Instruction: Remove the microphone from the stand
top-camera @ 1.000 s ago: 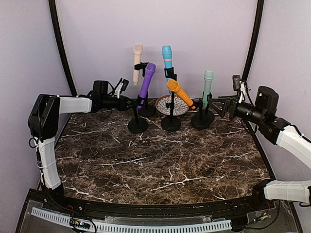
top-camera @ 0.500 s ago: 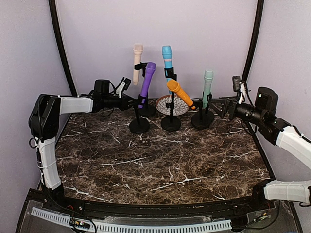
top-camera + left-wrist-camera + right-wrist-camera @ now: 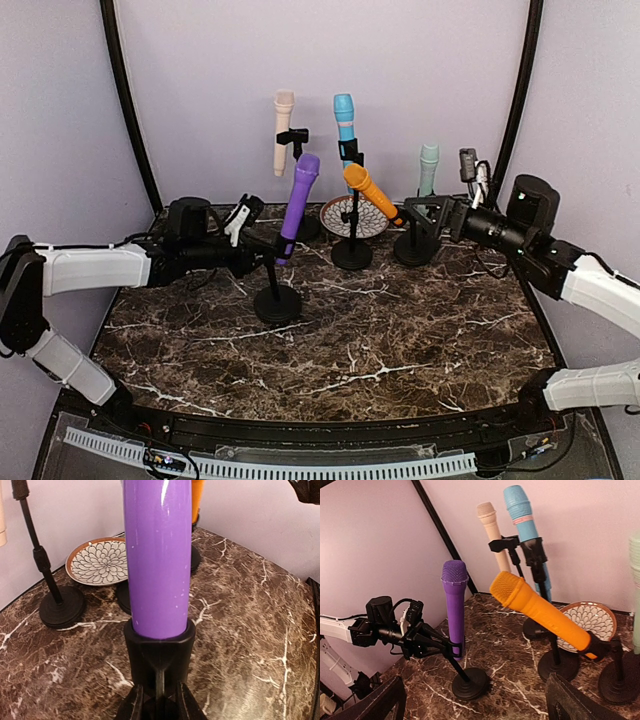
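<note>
Stand (image 3: 277, 303) dragged nearer; left claw's (image 3: 260, 263) grip obscured

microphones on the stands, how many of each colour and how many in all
purple microphone: 1
orange microphone: 1
blue microphone: 1
cream microphone: 1
mint green microphone: 1
Total: 5

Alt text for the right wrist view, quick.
Purple microphone upright in its stand, left gripper with jaws clamped on the stem just under it. To the right an orange microphone tilts; a blue microphone and a cream microphone stand behind.
</note>
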Controlling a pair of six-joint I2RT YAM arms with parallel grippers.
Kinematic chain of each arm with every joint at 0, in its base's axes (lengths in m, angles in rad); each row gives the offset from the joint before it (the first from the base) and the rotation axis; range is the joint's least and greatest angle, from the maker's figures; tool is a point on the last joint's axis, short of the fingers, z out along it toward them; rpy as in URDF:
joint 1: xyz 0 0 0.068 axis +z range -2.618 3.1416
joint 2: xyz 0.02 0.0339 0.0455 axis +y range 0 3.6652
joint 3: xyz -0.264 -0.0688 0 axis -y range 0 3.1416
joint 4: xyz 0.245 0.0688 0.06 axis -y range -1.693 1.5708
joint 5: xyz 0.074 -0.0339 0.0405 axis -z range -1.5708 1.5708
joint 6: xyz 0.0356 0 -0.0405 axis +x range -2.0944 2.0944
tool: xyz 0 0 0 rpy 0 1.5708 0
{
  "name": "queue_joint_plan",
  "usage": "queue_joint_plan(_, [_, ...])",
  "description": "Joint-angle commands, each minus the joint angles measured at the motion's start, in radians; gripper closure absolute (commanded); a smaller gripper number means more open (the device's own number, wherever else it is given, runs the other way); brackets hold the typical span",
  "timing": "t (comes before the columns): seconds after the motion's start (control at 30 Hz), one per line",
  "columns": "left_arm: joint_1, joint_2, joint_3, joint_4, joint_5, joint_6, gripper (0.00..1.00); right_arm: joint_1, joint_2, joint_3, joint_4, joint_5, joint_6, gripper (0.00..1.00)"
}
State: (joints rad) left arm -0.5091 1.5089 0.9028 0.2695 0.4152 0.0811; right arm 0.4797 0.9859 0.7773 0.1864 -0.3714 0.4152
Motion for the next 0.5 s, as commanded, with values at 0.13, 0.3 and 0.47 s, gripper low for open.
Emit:
queue_joint_plan(0.13, [-0.175,-0.251,-0.132,0.074,-0.152,-0.064,1.0,0.237,0.233,0.243,0.073,0.118,0.063,0.02])
queue_joint_plan(0.3, [-0.259,-0.29,-0.128,-0.003,-0.153,-0.071,1.0,0.304,0.322,0.304,0.12,0.129,0.125,0.02])
queue_joint_plan(0.47, [-0.316,-0.288,-0.037,-0.179,-0.11,-0.074,1.0,0.368,0.403,0.37,0.089,0.148,0.115,0.01])
